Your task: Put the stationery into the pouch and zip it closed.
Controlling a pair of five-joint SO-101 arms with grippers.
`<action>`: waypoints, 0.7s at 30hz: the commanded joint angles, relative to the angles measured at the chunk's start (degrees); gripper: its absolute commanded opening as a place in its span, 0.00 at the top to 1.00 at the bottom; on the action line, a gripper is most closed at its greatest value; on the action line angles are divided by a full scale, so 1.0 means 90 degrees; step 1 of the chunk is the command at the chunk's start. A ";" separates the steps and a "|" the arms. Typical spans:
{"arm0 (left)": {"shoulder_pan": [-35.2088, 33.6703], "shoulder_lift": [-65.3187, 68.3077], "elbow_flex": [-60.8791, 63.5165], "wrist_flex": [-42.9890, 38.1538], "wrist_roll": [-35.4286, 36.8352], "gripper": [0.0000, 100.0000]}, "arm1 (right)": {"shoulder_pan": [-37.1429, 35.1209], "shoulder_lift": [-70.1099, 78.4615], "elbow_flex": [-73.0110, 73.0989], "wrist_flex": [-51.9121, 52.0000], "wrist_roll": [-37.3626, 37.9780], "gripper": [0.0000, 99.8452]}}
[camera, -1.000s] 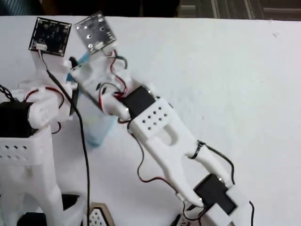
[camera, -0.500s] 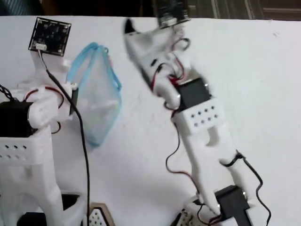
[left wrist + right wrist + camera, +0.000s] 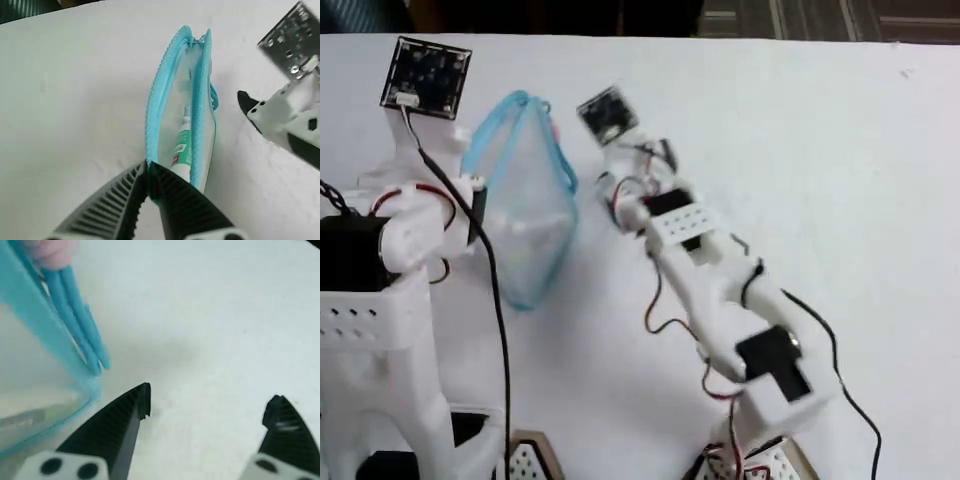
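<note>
pouch [image 3: 182,100] end behind left hand [image 3: 148,170]

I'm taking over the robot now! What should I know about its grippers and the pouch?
Left gripper: shut on the pouch at one end of its zip.
Right gripper: open and empty, low over the table beside the pouch, near the blue pull cord.
Done: a tube with a green label is inside the pouch.
Left to do: the zip gapes open, so it needs pulling closed.
</note>
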 commanded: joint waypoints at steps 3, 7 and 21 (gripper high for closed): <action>0.0015 0.0366 0.0059 0.0029 -0.0039 0.98 | -0.0181 0.0767 0.0000 -0.1626 0.0049 0.65; -0.0015 0.0366 0.0078 0.0029 -0.0039 0.98 | -0.0444 0.0845 0.0010 -0.2173 0.0049 0.65; -0.0024 0.0366 0.0088 0.0088 -0.0039 0.98 | -0.0132 -0.0835 0.1485 -0.1695 0.0107 0.65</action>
